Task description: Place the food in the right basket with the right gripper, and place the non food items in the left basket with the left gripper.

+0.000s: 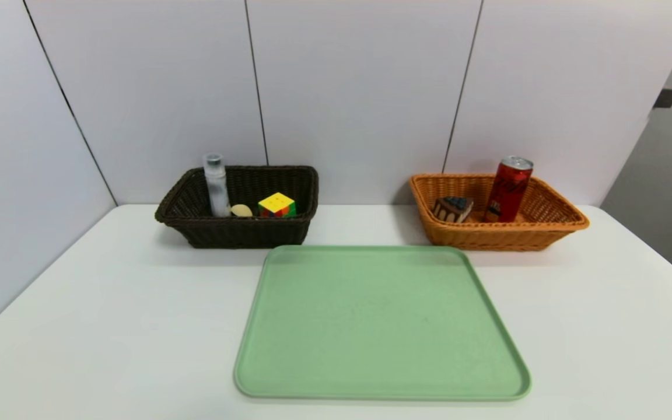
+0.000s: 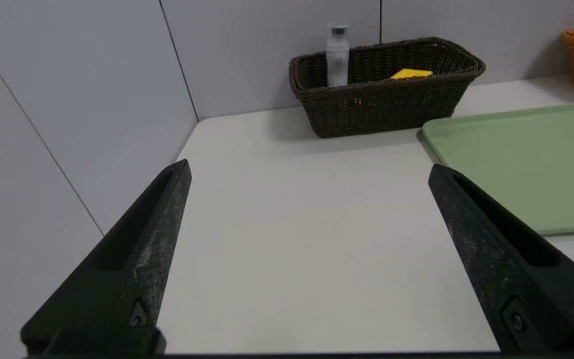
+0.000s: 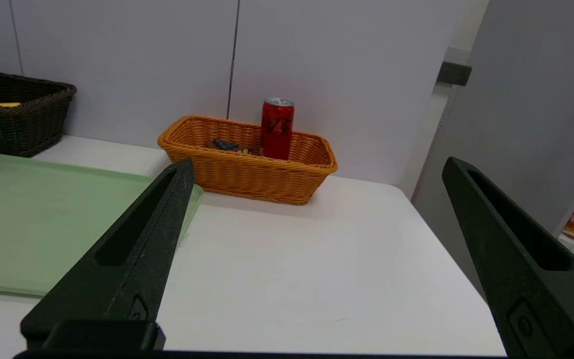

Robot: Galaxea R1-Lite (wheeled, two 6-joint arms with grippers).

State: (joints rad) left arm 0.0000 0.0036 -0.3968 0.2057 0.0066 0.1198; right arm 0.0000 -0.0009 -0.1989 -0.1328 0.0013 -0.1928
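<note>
Can [image 3: 277,130] in orange basket [image 3: 247,172], beyond open right gripper [image 3: 318,162]

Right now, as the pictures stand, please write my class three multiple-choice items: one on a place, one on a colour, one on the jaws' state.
1. Where is the drink can?
A. Dark brown basket
B. Orange-tan basket
C. Green tray

2. What colour is the cube's top face?
A. Yellow
B. Blue
C. Red

3. How are the left gripper's jaws?
A. Shut on the bottle
B. Shut, empty
C. Open, empty

Key:
1 B: the can stands inside that basket's rim.
2 A: its upward face shows yellow.
3 C: the jaws stand wide apart, nothing between them.
</note>
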